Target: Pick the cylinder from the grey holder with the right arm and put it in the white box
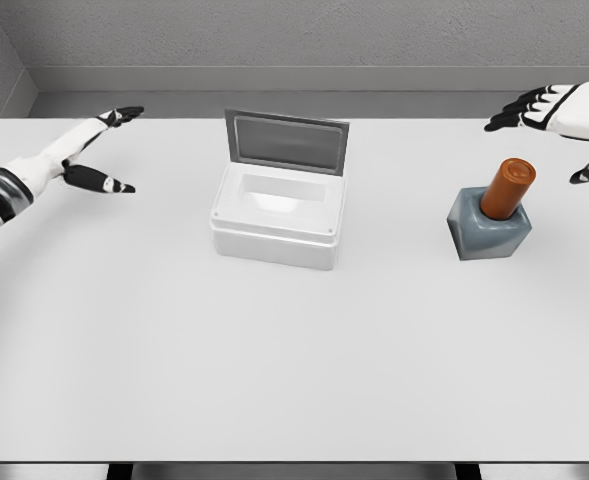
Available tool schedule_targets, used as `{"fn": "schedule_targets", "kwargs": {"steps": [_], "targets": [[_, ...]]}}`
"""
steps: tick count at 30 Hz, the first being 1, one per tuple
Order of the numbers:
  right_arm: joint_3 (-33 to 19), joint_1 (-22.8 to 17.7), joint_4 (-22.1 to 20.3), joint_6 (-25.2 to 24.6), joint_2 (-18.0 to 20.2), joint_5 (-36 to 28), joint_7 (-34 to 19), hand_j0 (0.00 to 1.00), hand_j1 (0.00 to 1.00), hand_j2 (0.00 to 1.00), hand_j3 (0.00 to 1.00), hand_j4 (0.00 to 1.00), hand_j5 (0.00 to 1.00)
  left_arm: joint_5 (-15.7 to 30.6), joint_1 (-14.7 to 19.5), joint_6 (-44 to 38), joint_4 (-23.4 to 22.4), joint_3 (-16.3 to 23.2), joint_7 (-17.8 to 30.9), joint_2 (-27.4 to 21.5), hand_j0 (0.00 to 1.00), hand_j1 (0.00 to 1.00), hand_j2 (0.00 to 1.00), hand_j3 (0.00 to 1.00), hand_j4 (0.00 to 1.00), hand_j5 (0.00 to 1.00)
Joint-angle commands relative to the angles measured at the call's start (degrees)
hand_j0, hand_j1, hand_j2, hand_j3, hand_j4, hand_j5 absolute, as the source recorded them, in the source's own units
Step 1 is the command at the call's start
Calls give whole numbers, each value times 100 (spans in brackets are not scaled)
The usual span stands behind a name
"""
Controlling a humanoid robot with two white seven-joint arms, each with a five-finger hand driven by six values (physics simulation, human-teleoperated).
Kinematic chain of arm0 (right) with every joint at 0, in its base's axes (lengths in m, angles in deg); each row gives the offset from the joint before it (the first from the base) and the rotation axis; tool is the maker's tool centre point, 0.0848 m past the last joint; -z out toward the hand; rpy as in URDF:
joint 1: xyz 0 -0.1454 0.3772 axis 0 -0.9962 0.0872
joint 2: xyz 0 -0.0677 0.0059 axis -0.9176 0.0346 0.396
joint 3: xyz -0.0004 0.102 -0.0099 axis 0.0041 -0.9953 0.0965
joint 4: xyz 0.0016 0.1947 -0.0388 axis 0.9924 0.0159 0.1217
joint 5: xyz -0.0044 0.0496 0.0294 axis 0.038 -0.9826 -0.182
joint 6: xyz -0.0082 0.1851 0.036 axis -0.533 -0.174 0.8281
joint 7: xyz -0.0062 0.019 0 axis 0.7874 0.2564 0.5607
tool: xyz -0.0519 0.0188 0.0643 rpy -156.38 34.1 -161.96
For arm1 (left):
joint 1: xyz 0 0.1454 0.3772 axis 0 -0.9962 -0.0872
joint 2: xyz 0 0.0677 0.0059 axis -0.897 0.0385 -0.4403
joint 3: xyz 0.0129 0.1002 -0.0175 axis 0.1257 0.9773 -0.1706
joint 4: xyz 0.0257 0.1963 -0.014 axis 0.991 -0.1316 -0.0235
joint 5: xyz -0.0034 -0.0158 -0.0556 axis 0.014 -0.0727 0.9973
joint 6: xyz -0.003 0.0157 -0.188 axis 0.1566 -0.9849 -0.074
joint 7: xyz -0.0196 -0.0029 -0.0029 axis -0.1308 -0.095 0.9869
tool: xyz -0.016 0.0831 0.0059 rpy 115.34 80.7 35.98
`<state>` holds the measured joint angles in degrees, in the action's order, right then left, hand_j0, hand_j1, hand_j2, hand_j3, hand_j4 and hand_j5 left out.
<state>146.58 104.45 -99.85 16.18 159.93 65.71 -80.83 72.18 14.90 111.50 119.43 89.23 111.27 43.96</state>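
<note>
While in holder [487,229], cylinder [508,188] tilted upper-right

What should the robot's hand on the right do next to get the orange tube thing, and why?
Probably bring the right hand down and left toward the orange cylinder. The hand is open and holds nothing, hanging above and to the right of the cylinder, which stands tilted in the grey holder. The white box already has its lid up, so grabbing comes first.
</note>
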Motion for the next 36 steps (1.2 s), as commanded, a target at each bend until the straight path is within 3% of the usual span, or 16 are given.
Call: {"fn": "schedule_targets", "kwargs": {"steps": [1, 3, 11, 17, 19, 22, 25, 27, 36], "targets": [[40, 1, -5, -8, -99, -27, 50, 100, 100, 100, 100, 100, 100, 161, 9, -30, -31, -16, 529, 174, 100, 100, 100, 100, 100, 100], [242, -8, 109, -8, -249, -71, 348, 100, 100, 100, 100, 100, 100, 336, 79, -100, -57, -16, 933, 262, 100, 100, 100, 100, 100, 100], [445, -96, 724, -8, -618, -1, 384, 100, 100, 100, 100, 100, 100, 336, 255, -100, -277, -68, 959, 359, 100, 100, 100, 100, 100, 100], [515, -96, 856, -8, -759, 17, -2, 100, 100, 100, 100, 100, 100, 319, 369, -504, -329, -68, 1021, 481, 100, 100, 100, 100, 100, 100], [524, -105, 847, -8, -811, 17, -91, 100, 100, 100, 100, 100, 100, 310, 563, -496, -725, -60, 1181, 631, 100, 100, 100, 100, 100, 100], [524, -114, 873, -8, -890, 17, -99, 100, 100, 100, 100, 100, 100, 301, 615, -487, -962, -69, 1181, 710, 100, 100, 100, 100, 100, 100], [533, -122, 935, -8, -952, 17, -99, 100, 100, 100, 100, 100, 100, 284, 694, -496, -971, -77, 1181, 719, 100, 100, 100, 100, 100, 100], [533, -149, 1190, -8, -1049, 17, -117, 100, 100, 100, 100, 100, 100, 284, 712, -504, -971, -68, 1181, 710, 100, 100, 100, 100, 100, 100], [524, -219, 1199, -8, -1110, 17, -205, 100, 100, 100, 100, 100, 100, 292, 721, -505, -971, -68, 1181, 754, 100, 100, 100, 100, 100, 100]]}}
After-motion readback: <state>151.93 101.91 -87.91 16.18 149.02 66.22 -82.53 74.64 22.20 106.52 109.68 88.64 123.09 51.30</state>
